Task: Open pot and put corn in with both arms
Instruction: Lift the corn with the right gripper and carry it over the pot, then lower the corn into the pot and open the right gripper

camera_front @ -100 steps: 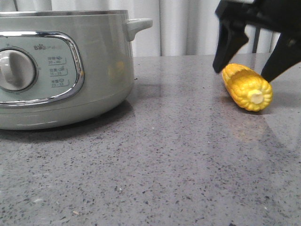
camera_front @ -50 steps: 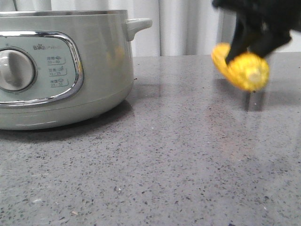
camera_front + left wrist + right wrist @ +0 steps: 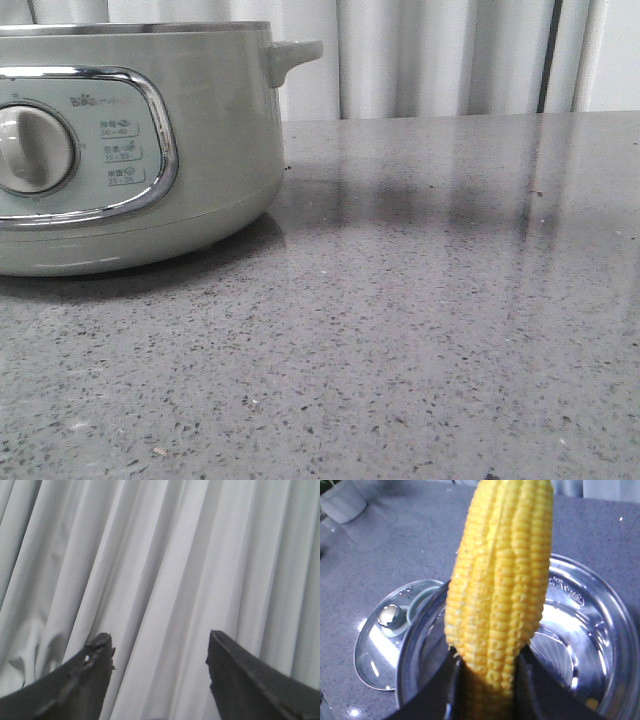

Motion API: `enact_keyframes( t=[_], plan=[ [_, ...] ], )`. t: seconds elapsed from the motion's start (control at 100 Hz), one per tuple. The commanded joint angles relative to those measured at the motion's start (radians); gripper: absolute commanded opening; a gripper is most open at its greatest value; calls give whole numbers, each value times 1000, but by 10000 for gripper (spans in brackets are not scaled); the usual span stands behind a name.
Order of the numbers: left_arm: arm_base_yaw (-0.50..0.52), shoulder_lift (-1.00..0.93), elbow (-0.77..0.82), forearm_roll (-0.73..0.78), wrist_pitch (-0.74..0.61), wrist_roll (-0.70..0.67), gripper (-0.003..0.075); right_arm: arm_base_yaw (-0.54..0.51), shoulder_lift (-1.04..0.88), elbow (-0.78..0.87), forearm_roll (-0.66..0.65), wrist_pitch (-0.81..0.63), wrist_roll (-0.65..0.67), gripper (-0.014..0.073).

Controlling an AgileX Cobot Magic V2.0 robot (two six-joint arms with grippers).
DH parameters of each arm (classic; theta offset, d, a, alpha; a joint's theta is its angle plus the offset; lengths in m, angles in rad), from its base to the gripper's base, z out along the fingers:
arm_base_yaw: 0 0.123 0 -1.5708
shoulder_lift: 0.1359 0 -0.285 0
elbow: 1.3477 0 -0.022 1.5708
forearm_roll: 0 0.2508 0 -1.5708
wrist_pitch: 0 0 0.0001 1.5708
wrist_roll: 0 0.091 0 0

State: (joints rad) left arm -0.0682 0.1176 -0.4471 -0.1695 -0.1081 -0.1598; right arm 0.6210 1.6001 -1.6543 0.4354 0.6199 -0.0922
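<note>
Pot (image 3: 200, 130) cropped at left, corn (image 3: 500, 590) base hidden, perhaps between claw fingers (image 3: 527, 690)

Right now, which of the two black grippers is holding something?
The right gripper: its jaws clamp the yellow corn cob over the open steel-lined pot. The left gripper is open and empty.

Soft even light; glare on the pot (image 3: 570, 630), and the corn (image 3: 500, 595) blurred.

The pot (image 3: 215, 130) looks like smooth satin plastic with a shiny chrome frame (image 3: 160, 140) round the panel, and its inside (image 3: 570, 630) is mirror-bright steel. Worktop (image 3: 400, 340) is polished speckled grey stone. Corn (image 3: 502, 580) is bumpy and slightly glossy. Curtain (image 3: 165, 565) is soft matt cloth.
</note>
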Motion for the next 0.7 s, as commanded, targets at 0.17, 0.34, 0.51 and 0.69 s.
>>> enact_keyframes(
  t=[0.17,0.34,0.51,0.69],
  plan=[
    [-8,12,-31,-9,-71,-4,386,3,109,-42,43,-15,-13,232],
    [-8,12,-31,-9,-69,-4,386,3,109,-44,45,-19,-13,486],
    [-8,12,-31,-9,-31,-4,386,1,49,-47,-4,2,-13,482],
    [-8,12,-31,-9,108,-4,386,1,-103,-42,-136,97,-13,317]
  ],
)
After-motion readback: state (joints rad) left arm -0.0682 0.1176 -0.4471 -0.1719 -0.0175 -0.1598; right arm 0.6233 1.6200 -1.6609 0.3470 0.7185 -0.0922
